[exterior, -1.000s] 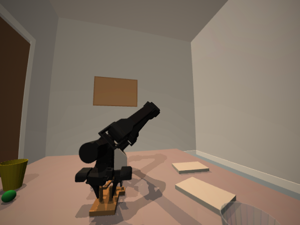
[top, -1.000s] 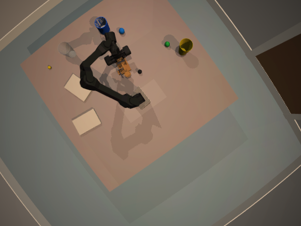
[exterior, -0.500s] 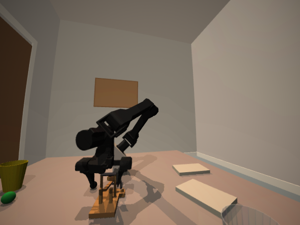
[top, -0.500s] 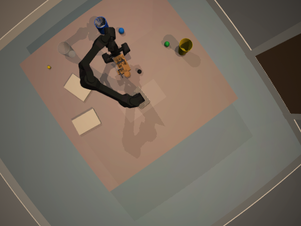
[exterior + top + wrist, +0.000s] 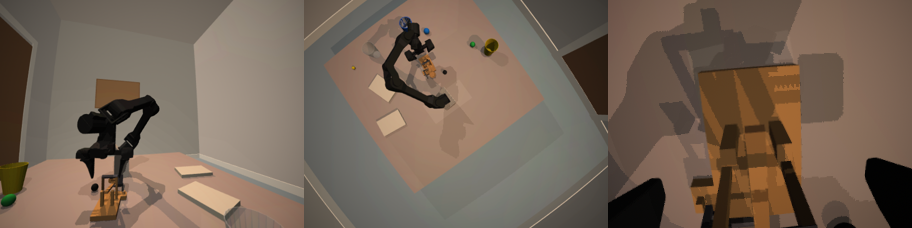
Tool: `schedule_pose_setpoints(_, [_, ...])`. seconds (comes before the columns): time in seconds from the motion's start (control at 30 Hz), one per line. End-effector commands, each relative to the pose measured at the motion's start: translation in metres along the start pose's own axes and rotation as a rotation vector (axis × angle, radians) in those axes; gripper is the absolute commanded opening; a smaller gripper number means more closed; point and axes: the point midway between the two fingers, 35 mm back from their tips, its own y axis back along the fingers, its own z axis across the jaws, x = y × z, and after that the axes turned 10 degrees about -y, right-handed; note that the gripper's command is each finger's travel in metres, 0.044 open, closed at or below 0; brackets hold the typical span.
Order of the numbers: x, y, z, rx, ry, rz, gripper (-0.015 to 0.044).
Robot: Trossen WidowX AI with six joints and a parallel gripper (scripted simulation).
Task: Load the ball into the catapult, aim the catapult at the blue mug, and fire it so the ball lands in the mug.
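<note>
The orange catapult (image 5: pixel 430 66) (image 5: pixel 104 217) (image 5: pixel 753 100) stands on the table, its base running away from the arm in the wrist view. My gripper (image 5: pixel 420 50) (image 5: pixel 106 177) (image 5: pixel 766 180) is open and empty, its fingers wide apart above the catapult, one to each side of its frame. The blue mug (image 5: pixel 402 25) is beyond the catapult, partly under the arm. A black ball (image 5: pixel 444 72) (image 5: pixel 94 187) lies beside the catapult. A blue ball (image 5: pixel 426 31) lies near the blue mug. No ball is visible in the catapult's cup.
A green ball (image 5: pixel 472 44) (image 5: pixel 8 200) lies by a yellow mug (image 5: pixel 491 47) (image 5: pixel 12 178). A clear cup (image 5: pixel 368 48) (image 5: pixel 250 220) and a small yellow ball (image 5: pixel 353 67) are on the other side. Two pale slabs (image 5: pixel 382 87) (image 5: pixel 391 122) lie beside the arm.
</note>
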Motion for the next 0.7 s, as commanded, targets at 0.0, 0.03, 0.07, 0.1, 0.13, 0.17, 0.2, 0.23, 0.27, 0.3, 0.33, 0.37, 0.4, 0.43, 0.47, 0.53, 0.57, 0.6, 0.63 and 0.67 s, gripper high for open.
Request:
schedule_pose_setpoints(0.0, [0.004, -0.032, 0.002, -0.005, -0.002, 0.016, 0.0440])
schedule_pose_setpoints(0.03, [0.004, -0.034, 0.002, -0.005, -0.002, 0.016, 0.0440])
schedule_pose_setpoints(0.07, [0.004, -0.034, 0.002, -0.005, -0.002, 0.016, 0.0440])
schedule_pose_setpoints(0.1, [0.004, -0.034, 0.002, -0.005, -0.002, 0.016, 0.0440])
schedule_pose_setpoints(0.13, [0.004, -0.035, 0.002, -0.005, -0.002, 0.016, 0.0440])
schedule_pose_setpoints(0.17, [0.004, -0.036, 0.002, -0.005, -0.002, 0.016, 0.0440])
schedule_pose_setpoints(0.2, [0.004, -0.037, 0.002, -0.005, -0.002, 0.016, 0.0440])
schedule_pose_setpoints(0.23, [0.004, -0.038, 0.002, -0.005, -0.002, 0.016, 0.0440])
schedule_pose_setpoints(0.27, [0.004, -0.040, 0.002, -0.005, -0.002, 0.016, 0.0440])
schedule_pose_setpoints(0.3, [0.004, -0.042, 0.002, -0.005, -0.002, 0.016, 0.0440])
schedule_pose_setpoints(0.33, [0.004, -0.043, 0.002, -0.005, -0.002, 0.016, 0.0440])
schedule_pose_setpoints(0.37, [0.004, -0.045, 0.002, -0.005, -0.002, 0.015, 0.0440])
schedule_pose_setpoints(0.4, [0.004, -0.046, 0.002, -0.005, -0.002, 0.015, 0.0440])
schedule_pose_setpoints(0.43, [0.004, -0.048, 0.002, -0.005, -0.002, 0.015, 0.0440])
schedule_pose_setpoints(0.47, [0.004, -0.050, 0.002, -0.005, -0.002, 0.015, 0.0440])
schedule_pose_setpoints(0.53, [0.004, -0.053, 0.002, -0.005, -0.002, 0.015, 0.0440])
schedule_pose_setpoints(0.57, [0.004, -0.055, 0.002, -0.005, -0.002, 0.015, 0.0440])
schedule_pose_setpoints(0.6, [0.004, -0.056, 0.003, -0.005, -0.002, 0.015, 0.0440])
schedule_pose_setpoints(0.63, [0.004, -0.058, 0.003, -0.005, -0.002, 0.015, 0.0440])
schedule_pose_setpoints(0.67, [0.004, -0.060, 0.003, -0.005, -0.002, 0.015, 0.0440])
